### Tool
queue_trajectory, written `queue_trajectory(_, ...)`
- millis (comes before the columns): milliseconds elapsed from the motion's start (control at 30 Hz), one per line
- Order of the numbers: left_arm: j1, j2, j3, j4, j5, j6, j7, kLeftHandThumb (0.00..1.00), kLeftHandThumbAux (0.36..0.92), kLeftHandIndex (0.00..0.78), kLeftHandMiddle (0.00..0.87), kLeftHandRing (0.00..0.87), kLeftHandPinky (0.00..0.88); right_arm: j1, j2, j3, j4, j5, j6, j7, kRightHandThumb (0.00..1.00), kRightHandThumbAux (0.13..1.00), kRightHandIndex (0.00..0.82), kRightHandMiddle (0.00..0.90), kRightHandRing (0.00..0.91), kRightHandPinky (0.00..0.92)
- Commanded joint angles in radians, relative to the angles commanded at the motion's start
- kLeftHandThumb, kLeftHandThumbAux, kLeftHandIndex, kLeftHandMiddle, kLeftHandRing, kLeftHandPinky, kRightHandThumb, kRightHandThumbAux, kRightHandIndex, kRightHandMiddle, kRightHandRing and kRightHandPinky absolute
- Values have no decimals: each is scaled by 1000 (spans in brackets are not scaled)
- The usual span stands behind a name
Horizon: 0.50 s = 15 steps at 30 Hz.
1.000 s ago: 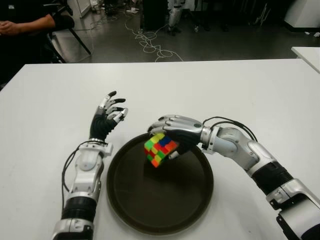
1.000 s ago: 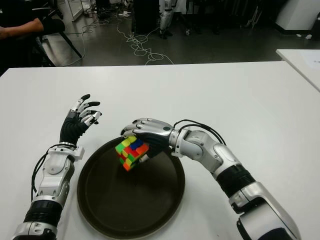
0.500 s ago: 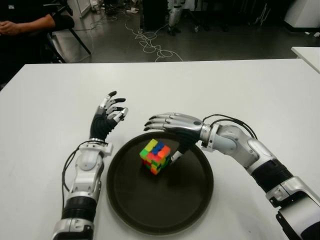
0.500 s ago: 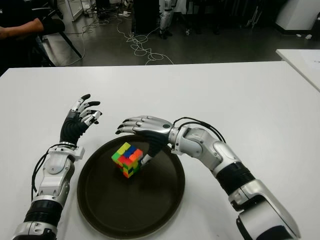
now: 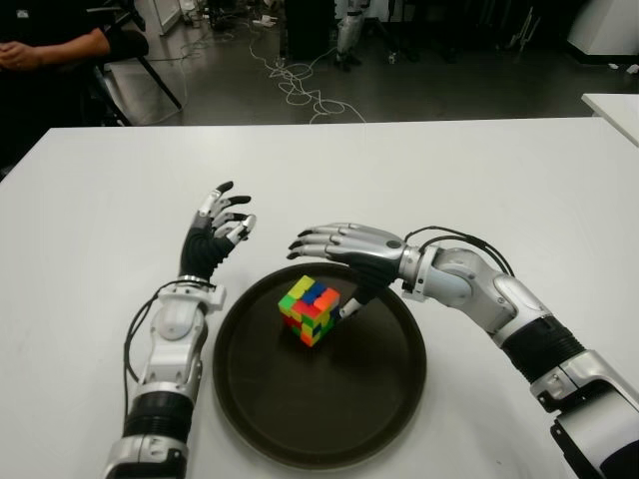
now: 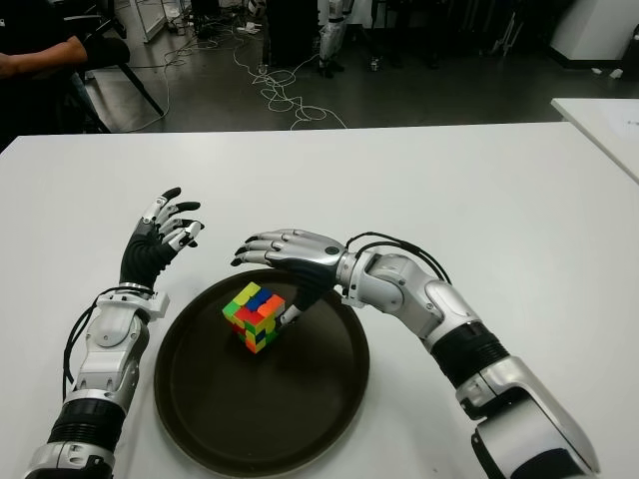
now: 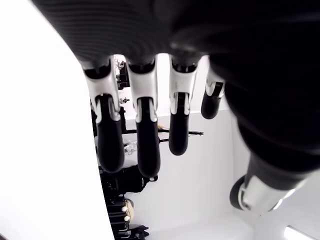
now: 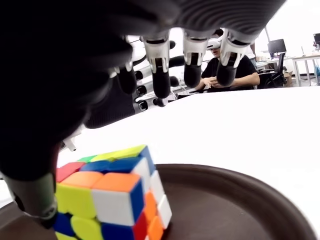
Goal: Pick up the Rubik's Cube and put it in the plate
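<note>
Rubik's Cube (image 5: pixel 313 310) sat inside the dark round plate (image 5: pixel 389 419), toward its far-left part, resting on the plate floor. Right hand (image 5: pixel 344 246) hovered over the plate's far rim just beside and above the cube, fingers (image 8: pixel 161 65) stretched out flat, gripping nothing; thumb hung down next to the cube, contact unclear. Left hand (image 5: pixel 215 232) was raised over the white table (image 5: pixel 90 220), left of the plate, fingers (image 7: pixel 142 145) loosely spread, empty. Person (image 5: pixel 45 45) sat at the far left beyond the table.
</note>
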<state>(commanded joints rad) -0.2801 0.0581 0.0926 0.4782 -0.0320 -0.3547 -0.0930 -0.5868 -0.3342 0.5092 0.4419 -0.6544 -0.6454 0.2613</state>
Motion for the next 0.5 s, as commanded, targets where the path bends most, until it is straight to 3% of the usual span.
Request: queue_trajectory(500,-4,-2,4,13,1,-18,7,381,663,105,271,368,475,-18,-23,-27,1,31,-16,6,0,680,19,34,0,0)
